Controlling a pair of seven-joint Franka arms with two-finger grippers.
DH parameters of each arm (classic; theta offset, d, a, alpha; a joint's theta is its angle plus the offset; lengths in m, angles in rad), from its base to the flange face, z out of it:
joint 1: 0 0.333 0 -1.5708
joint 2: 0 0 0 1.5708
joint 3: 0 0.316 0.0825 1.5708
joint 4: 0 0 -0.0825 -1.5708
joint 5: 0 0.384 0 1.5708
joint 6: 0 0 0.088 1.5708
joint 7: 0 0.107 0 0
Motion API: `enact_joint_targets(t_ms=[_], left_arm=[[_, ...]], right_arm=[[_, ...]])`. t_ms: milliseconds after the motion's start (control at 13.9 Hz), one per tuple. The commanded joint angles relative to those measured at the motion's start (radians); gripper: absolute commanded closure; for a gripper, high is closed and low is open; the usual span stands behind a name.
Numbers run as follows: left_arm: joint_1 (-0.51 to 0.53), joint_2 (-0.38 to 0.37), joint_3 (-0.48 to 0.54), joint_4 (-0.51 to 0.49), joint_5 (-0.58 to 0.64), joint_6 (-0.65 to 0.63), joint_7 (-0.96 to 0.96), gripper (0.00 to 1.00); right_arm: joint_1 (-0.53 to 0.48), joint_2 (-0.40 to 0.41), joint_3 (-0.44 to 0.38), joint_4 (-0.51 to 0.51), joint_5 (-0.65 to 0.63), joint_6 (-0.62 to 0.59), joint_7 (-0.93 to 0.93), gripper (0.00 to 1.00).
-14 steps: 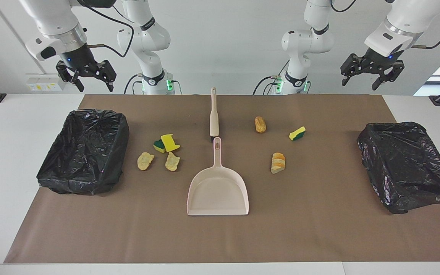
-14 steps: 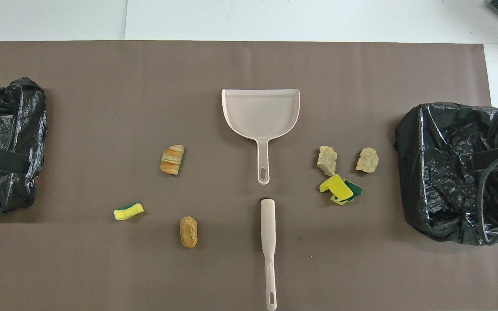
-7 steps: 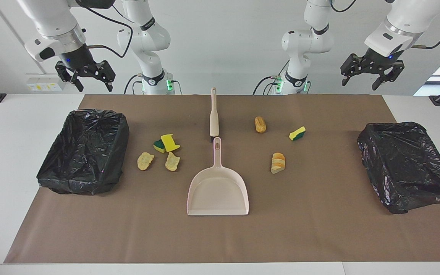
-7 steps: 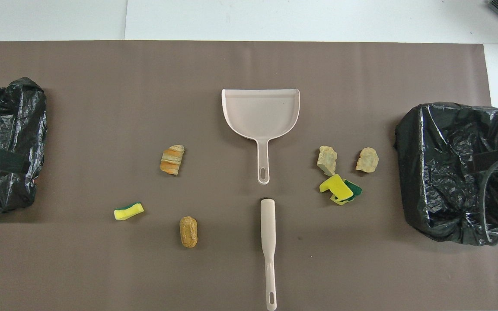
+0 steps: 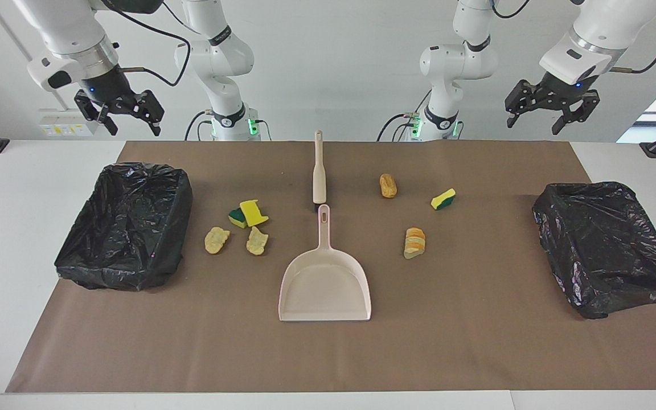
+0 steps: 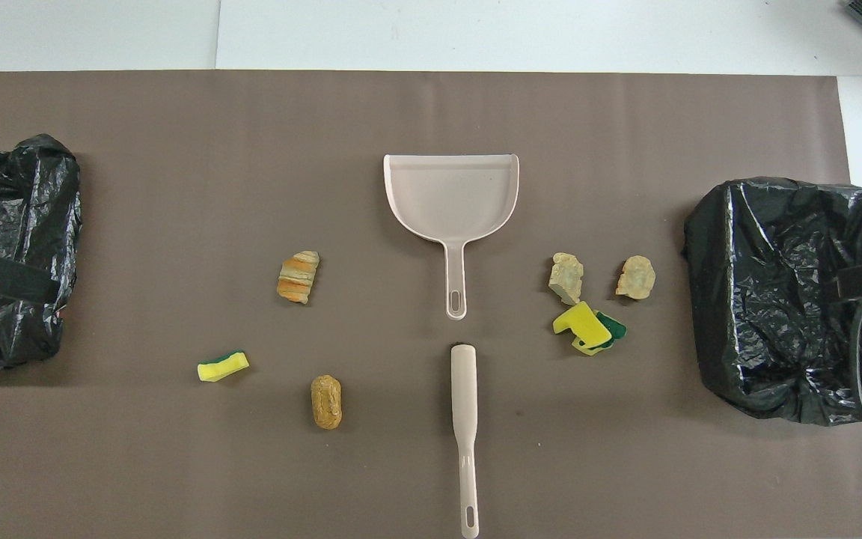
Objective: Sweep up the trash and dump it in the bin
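Facing view: you hadn't started sweeping. Right gripper hung high over the table edge by the bin at the right arm's end, fingers spread, holding nothing. Left gripper hung the same way near the bin at the left arm's end, fingers spread, empty. The left arm was starting to move; the right arm waited. Brush lay flat mid-mat, handle toward the robots. Dustpan lay just beyond its head, farther from the robots, handle end close to the brush, pan empty. Neither tool was touched.

Trash was all on the mat, none in either bin as far as you could see. Toward the right arm's end: stacked sponge pieces with two tan chunks just beside them, farther from the robots. Toward the left arm's end: a bread roll, a sponge scrap, and a striped bread chunk, all well apart.

Overhead view: same layout. Sponge stack and two chunks lay between the dustpan and one bin. Roll, sponge scrap and striped chunk were scattered toward the other bin. Brush sat nearest the robots.

My read: zero done. You still had to pick up both tools, sweep, and dump.
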Motion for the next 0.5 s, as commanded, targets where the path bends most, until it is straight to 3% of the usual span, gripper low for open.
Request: enact_joint_targets(t_ms=[0, 288, 432], left_arm=[[-0.059, -0.114, 0.003, -0.150, 0.006, 0.011, -0.027, 0.00], [-0.180, -0.235, 0.002, -0.335, -0.004, 0.065, -0.082, 0.00], [-0.252, -0.281, 0.002, -0.420, -0.026, 0.120, -0.196, 0.00]], right_arm=[[-0.001, -0.015, 0.006, -0.016, -0.002, 0.001, -0.014, 0.00], [-0.007, -0.016, 0.006, -0.017, -0.002, -0.005, -0.017, 0.00], [-0.012, -0.016, 0.006, -0.017, -0.002, -0.005, -0.017, 0.00]])
